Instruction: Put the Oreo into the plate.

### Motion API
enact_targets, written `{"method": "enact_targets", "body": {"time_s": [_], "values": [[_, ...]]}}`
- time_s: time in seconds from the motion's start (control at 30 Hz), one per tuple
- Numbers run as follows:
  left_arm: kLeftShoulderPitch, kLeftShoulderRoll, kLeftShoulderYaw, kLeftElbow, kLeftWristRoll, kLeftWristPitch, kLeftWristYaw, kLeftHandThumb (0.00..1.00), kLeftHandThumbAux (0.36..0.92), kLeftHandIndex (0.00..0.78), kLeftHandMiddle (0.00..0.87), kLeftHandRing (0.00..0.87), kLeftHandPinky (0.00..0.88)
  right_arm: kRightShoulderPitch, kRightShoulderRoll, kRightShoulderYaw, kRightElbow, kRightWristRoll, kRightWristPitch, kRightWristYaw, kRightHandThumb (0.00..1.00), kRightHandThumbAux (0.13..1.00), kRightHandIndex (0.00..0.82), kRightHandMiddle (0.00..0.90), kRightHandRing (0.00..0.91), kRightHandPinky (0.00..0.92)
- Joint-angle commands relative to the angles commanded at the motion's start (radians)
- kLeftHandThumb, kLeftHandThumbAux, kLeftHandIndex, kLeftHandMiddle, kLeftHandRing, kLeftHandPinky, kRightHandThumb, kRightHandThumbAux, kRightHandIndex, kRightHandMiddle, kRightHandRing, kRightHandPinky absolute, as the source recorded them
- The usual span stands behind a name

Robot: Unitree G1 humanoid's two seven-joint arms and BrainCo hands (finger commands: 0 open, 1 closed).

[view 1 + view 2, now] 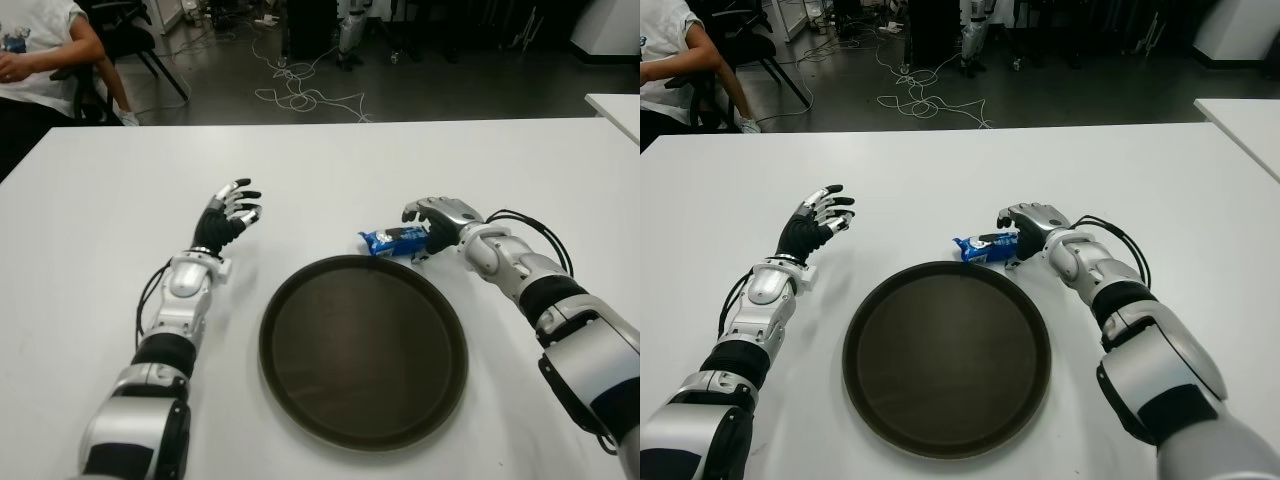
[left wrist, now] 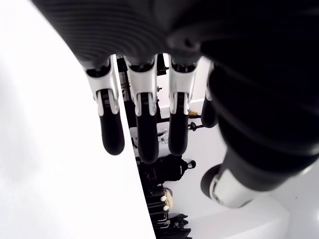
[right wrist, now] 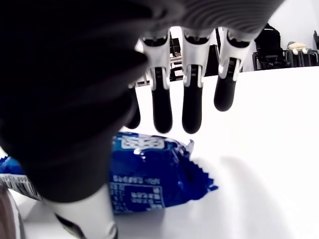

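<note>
A blue Oreo packet point(image 1: 392, 241) lies on the white table point(image 1: 100, 180), just beyond the far right rim of a round dark plate point(image 1: 290, 300). My right hand point(image 1: 418, 232) is at the packet's right end. Its fingers point(image 3: 192, 107) reach out over the wrapper point(image 3: 149, 179) without closing on it, and the thumb sits on the near side, so the hand is open. Nothing lies in the plate. My left hand point(image 1: 232, 210) shows to the left of the plate, its fingers point(image 2: 144, 124) spread and holding nothing.
A seated person point(image 1: 40, 50) is beyond the table's far left corner. Loose cables point(image 1: 300, 90) lie on the floor behind the table. A second white table's corner point(image 1: 615, 105) shows at the far right.
</note>
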Motion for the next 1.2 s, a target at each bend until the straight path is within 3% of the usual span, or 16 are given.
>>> {"method": "enact_targets", "body": {"time_s": [0.1, 0.47, 1.2], "values": [[0.0, -0.001, 0.002, 0.0, -0.004, 0.002, 0.0, 0.374, 0.769, 0.176, 0.275, 0.288, 0.313, 0.0, 0.0, -0.001, -0.003, 0.001, -0.004, -0.002, 0.0, 0.898, 0.345, 0.292, 0.296, 0.312], [-0.001, -0.001, 0.0, -0.006, 0.0, 0.013, 0.008, 0.358, 0.765, 0.173, 0.273, 0.288, 0.308, 0.006, 0.012, 0.0, -0.037, 0.0, -0.005, -0.021, 0.0, 0.824, 0.203, 0.197, 0.201, 0.215], [0.002, -0.002, -0.005, -0.009, 0.004, 0.004, 0.007, 0.339, 0.76, 0.168, 0.275, 0.293, 0.324, 0.007, 0.014, 0.038, -0.09, -0.04, -0.031, -0.058, 0.0, 0.819, 0.179, 0.193, 0.194, 0.176]]}}
